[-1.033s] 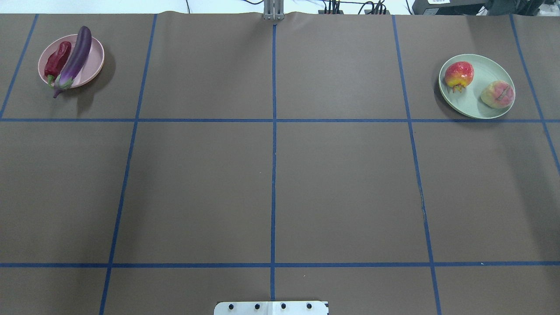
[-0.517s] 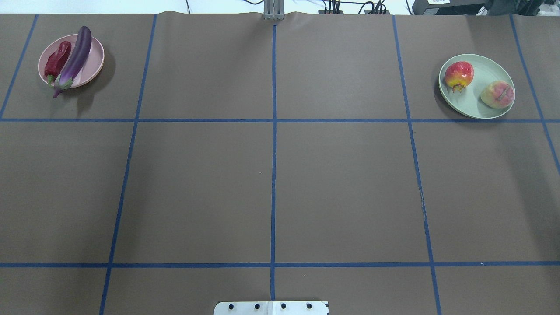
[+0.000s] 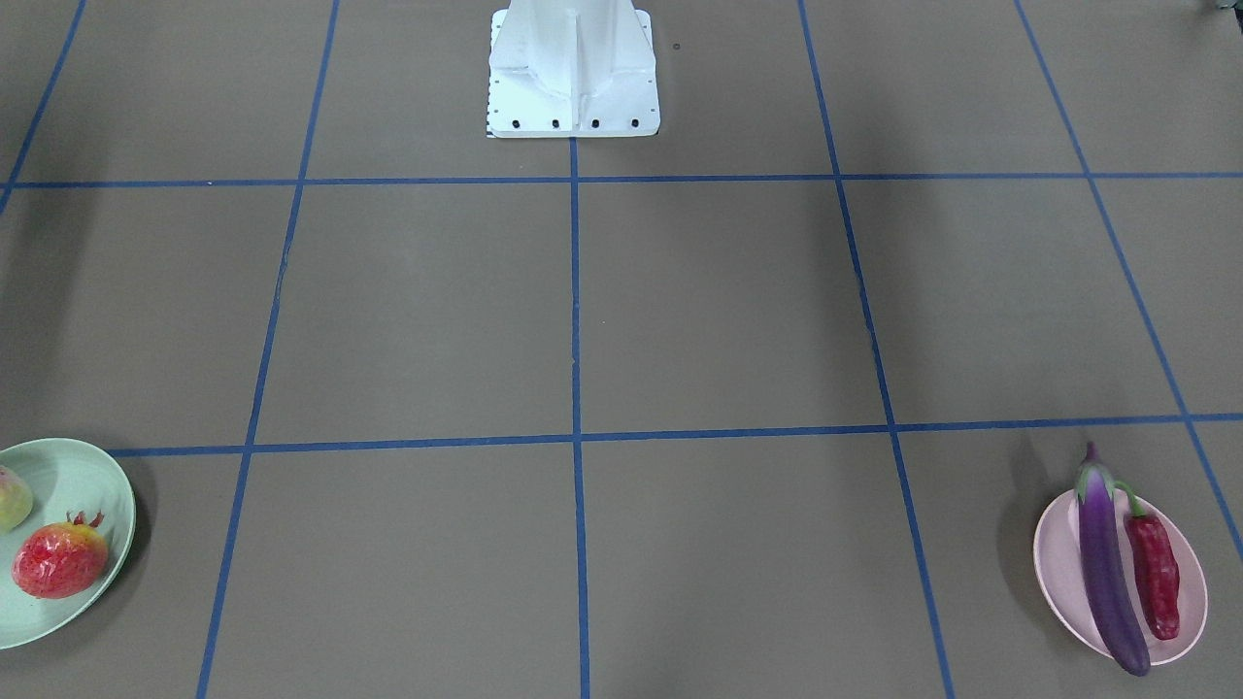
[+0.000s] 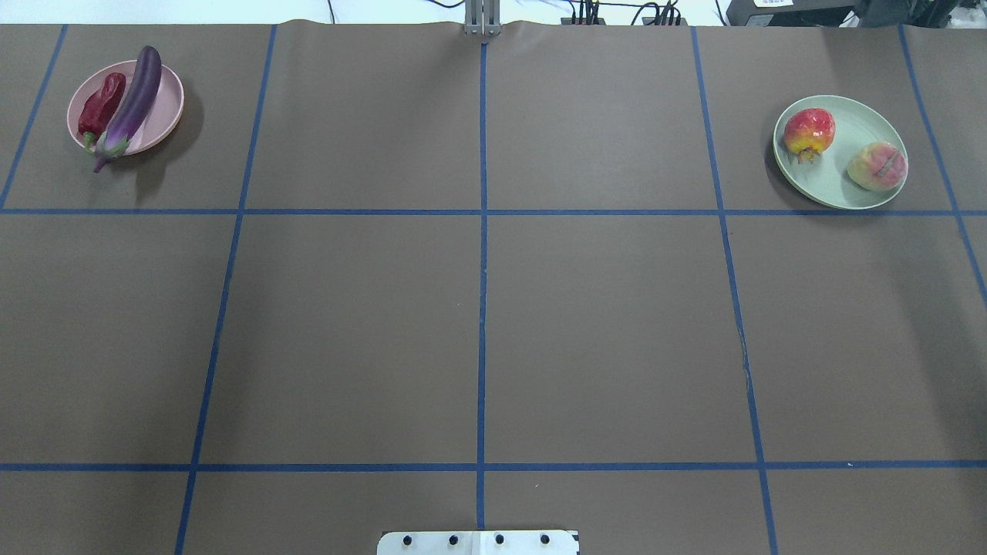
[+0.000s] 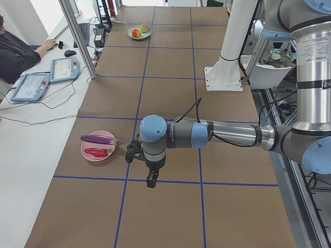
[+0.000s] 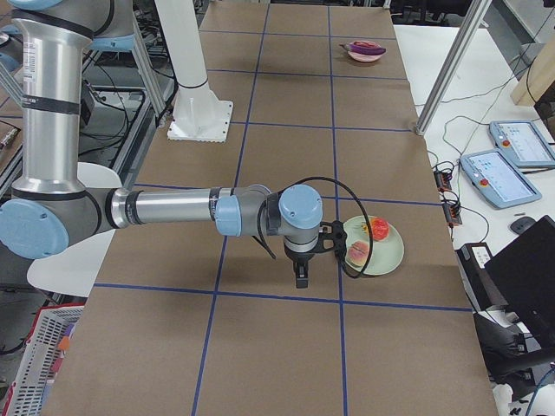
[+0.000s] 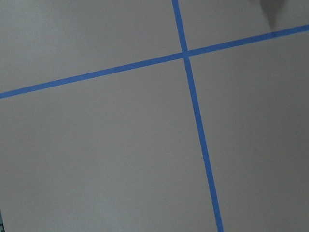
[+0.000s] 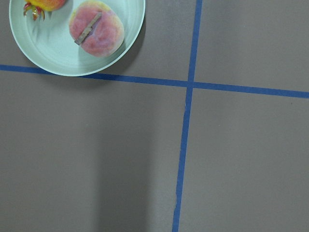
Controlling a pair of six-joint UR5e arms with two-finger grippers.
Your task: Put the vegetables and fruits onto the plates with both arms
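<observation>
I've got the left arm [image 5: 227, 135] stretched out beside the pink plate [image 4: 166, 108] and the right arm [image 6: 173, 208] beside the mint plate [image 4: 837, 181]. The eggplant [image 4: 135, 104] and chili [image 4: 102, 108] lie side by side on pink; the crowned red fruit [image 4: 809, 132] and peach [image 4: 877, 166] sit apart on mint. The left gripper [image 5: 151, 181] and right gripper [image 6: 300, 279] point down, but I can't tell if either is apart or together.

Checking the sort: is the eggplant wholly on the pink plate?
On it, not wholly: the eggplant lies across the pink plate beside the chili, its capped end overhanging the rim.
</observation>
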